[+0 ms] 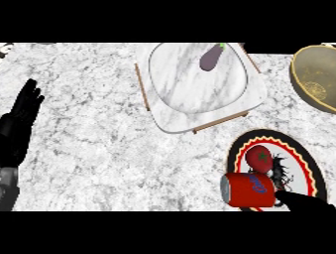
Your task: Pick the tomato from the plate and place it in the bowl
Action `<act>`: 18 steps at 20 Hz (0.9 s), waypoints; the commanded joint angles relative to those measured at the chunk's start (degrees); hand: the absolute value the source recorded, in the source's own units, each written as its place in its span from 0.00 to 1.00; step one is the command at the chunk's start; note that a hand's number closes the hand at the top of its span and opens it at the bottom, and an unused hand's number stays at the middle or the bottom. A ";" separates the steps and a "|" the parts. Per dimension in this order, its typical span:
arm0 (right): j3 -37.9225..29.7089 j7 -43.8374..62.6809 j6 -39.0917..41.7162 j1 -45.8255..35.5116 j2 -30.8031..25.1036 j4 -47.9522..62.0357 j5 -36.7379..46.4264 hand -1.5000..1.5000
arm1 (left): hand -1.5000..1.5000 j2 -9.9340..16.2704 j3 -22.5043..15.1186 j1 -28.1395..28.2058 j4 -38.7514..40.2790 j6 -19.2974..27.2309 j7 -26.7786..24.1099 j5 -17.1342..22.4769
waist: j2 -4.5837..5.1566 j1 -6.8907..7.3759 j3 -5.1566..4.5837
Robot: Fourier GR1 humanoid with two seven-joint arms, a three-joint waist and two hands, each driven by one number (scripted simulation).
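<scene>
A red tomato (pixel 259 157) sits on the round plate (pixel 299 159), which has a black, red and white pattern, at the lower right of the counter. My right hand (pixel 308 202) comes in at the lower right edge, just below the plate and beside a red can. It is a short way below the tomato and does not touch it. The golden bowl (pixel 324 74) stands at the far right, beyond the plate. Near the left edge my left hand (pixel 20 116) rests open with its fingers up.
A red soda can (pixel 248 190) lies on its side at the plate's lower left rim, next to my right hand. A marble tray (pixel 199 87) with a purple eggplant (pixel 213 57) on it takes up the far middle of the counter.
</scene>
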 commanded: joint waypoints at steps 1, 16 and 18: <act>-3.37 7.95 11.45 -4.89 0.48 4.11 -7.63 0.00 | 0.50 -1.40 -1.65 1.68 -1.46 0.62 0.47 -1.18 | -0.14 0.34 0.10; -8.15 12.26 21.93 -14.31 2.25 20.92 -21.44 0.00 | 0.50 0.90 3.10 -1.16 0.18 -1.86 2.11 0.09 | -0.48 -0.29 0.08; -7.19 9.34 19.93 -15.83 1.66 25.69 -18.23 0.00 | 0.50 0.81 3.47 -2.23 1.52 -3.14 1.45 0.32 | -0.33 -0.39 0.11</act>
